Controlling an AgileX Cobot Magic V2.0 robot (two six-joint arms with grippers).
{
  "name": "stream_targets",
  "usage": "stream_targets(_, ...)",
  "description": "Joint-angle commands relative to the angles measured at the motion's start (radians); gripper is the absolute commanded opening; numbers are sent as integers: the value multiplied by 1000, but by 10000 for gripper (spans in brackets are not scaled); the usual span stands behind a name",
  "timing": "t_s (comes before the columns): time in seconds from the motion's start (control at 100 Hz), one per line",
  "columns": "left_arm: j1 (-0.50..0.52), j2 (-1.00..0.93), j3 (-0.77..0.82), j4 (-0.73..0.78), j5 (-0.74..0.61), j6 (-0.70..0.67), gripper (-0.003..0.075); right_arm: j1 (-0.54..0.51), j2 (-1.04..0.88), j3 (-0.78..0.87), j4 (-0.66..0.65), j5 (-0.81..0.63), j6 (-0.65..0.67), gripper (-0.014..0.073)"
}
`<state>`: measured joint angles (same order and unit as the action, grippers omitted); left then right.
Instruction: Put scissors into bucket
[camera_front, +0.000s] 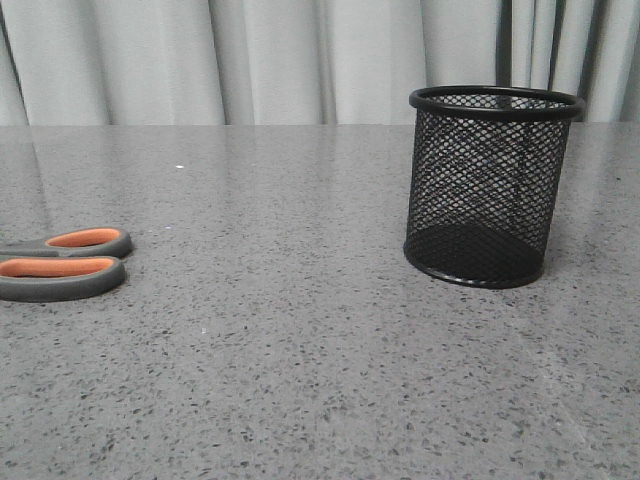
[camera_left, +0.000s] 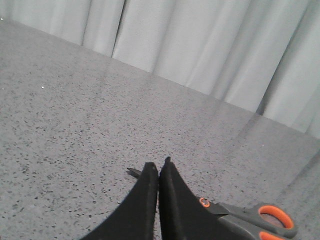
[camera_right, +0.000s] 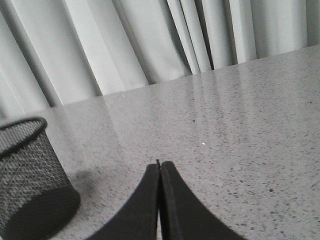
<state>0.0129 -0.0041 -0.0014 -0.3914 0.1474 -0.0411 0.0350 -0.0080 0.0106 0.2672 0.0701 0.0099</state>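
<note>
From the front, the scissors (camera_front: 62, 263) lie flat at nine o'clock on the grey table (camera_front: 300, 350), well apart from the upright bucket (camera_front: 490, 185) at two o'clock. The left wrist view shows the left gripper (camera_left: 159, 170) pressed together over the blades, holding nothing. The right wrist view shows the right gripper (camera_right: 160, 167) likewise closed and empty, near the bucket (camera_right: 30, 175).

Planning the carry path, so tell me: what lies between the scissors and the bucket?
Nothing: bare table separates scissors from bucket, per the front view.
</note>
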Motion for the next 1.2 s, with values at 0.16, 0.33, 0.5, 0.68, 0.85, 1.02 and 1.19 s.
stream_targets(0.16,1,-24,23,-328,-104,-8,-21,-5,-25,11,298,-106,-1,-54)
stream_targets(0.33,1,-24,14,-703,-164,-8,-21,-5,-25,-47,319,-38,-1,-54)
stream_targets(0.5,1,-24,-72,-700,-93,-4,-21,-5,16,-180,284,121,-1,-44)
stream_targets(0.68,1,10,-314,-446,68,163,-21,-5,165,-383,185,296,-10,-45)
stream_targets(0.85,1,164,-589,-294,356,360,-21,-5,403,-633,131,529,-95,-45)
stream_targets(1.02,1,362,-792,-253,620,449,-21,27,582,-808,131,714,-123,-45)
stream_targets(1.19,-59,476,-883,-233,695,492,-20,92,652,-870,131,764,-195,-45)
